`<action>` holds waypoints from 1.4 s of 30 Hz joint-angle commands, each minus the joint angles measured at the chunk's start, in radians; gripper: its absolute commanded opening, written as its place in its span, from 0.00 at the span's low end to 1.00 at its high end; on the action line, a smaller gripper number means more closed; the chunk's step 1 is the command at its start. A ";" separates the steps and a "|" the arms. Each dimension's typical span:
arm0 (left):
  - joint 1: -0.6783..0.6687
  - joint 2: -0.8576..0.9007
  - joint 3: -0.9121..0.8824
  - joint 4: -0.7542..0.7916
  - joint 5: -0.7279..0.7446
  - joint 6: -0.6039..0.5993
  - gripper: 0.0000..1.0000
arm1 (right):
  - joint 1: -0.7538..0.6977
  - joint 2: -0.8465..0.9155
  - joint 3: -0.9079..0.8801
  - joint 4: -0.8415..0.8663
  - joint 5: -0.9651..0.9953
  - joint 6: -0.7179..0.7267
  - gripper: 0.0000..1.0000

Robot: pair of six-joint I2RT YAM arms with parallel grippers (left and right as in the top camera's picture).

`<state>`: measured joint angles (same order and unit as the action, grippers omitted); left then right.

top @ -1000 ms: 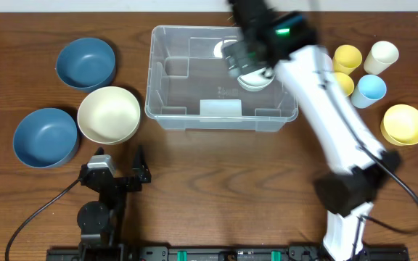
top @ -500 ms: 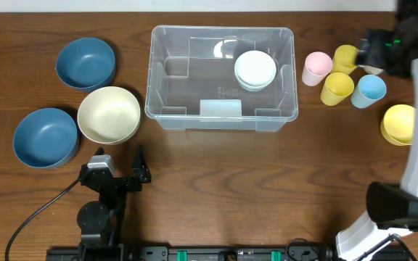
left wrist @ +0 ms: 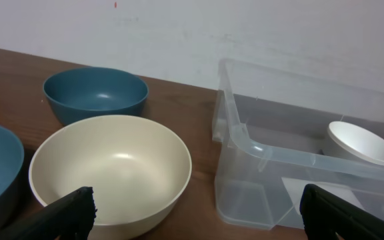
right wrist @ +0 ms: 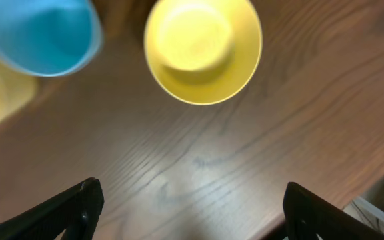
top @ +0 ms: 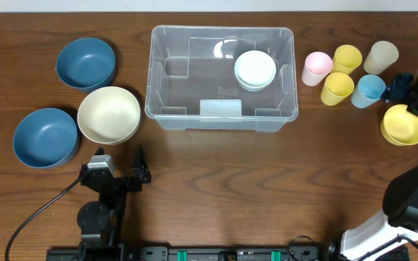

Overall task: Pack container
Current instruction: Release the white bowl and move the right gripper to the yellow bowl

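Evidently, the left gripper [left wrist: 195, 200] is being held spread wide, empty, by the cream bowl [top: 109, 114]. The right gripper [right wrist: 189, 197], likewise parted, is being held beside the yellow bowl [right wrist: 203, 48]. Its rim should probably be straddled, clear of the blue cup [right wrist: 39, 33]. Being counted: two blue bowls [top: 85, 61], one cream bowl, one container [top: 194, 119] mid-table holding one white bowl [top: 255, 69], five cups [top: 316, 67], one yellow bowl.

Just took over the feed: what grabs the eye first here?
The big clear container sits at center back, holding just one white bowl in its right end. Left of it are a cream bowl and two blue bowls; right of it, a cluster of pastel cups and a yellow bowl, with the right gripper open beside that bowl.
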<state>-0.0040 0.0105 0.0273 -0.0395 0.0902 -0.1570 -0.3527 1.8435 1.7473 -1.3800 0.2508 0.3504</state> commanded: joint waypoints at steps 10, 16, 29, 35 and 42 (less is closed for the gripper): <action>-0.004 -0.005 -0.023 -0.023 0.003 0.005 0.98 | -0.048 0.006 -0.362 0.367 -0.150 -0.237 0.85; -0.004 -0.006 -0.023 -0.023 0.003 0.005 0.98 | -0.048 0.008 -0.480 0.550 -0.146 -0.283 0.80; -0.004 -0.006 -0.023 -0.023 0.003 0.005 0.98 | -0.048 0.008 -0.501 0.645 -0.109 -0.304 0.66; -0.004 -0.005 -0.023 -0.023 0.003 0.005 0.98 | -0.048 0.008 -0.501 0.657 -0.089 -0.323 0.66; -0.004 -0.006 -0.023 -0.023 0.003 0.005 0.98 | -0.048 0.008 -0.502 0.660 -0.067 -0.322 0.54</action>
<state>-0.0040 0.0105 0.0273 -0.0395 0.0898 -0.1570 -0.3908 1.8477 1.2503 -0.7235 0.1543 0.0372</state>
